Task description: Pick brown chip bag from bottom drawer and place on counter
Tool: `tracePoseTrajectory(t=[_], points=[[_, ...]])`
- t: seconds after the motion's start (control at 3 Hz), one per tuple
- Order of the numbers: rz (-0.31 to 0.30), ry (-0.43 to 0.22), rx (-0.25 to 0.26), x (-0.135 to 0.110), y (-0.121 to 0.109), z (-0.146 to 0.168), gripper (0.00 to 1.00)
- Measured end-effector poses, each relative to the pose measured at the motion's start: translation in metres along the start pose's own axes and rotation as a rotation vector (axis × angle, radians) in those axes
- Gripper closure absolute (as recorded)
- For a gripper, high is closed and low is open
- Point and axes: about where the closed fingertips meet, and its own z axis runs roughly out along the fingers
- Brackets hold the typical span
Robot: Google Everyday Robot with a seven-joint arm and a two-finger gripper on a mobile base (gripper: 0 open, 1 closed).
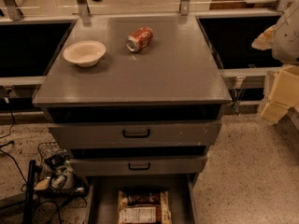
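Observation:
The brown chip bag [144, 207] lies flat on the floor of the open bottom drawer [100, 199], its white label panel facing up, at the lower edge of the view. The speckled grey counter [154, 71] tops the cabinet above it. My gripper [279, 94] hangs at the far right edge of the view, beside the cabinet's right side and about level with the counter's front edge. It is well away from the bag and holds nothing that I can see. The pale arm [287, 31] rises above it.
A cream bowl [84, 53] and a red soda can [139, 39] on its side rest on the counter's back half. Two upper drawers [135, 133] with black handles are closed. A wire basket and cables [58, 171] sit on the floor to the left.

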Motion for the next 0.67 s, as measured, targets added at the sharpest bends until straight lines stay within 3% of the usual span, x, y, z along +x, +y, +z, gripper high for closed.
tracePoseTrajectory(t=[0.33, 0.67], points=[[0.0, 0.0, 0.0, 0.0, 0.0, 0.0, 0.0], [0.014, -0.013, -0.019, 0.005, 0.011, 0.019, 0.0]])
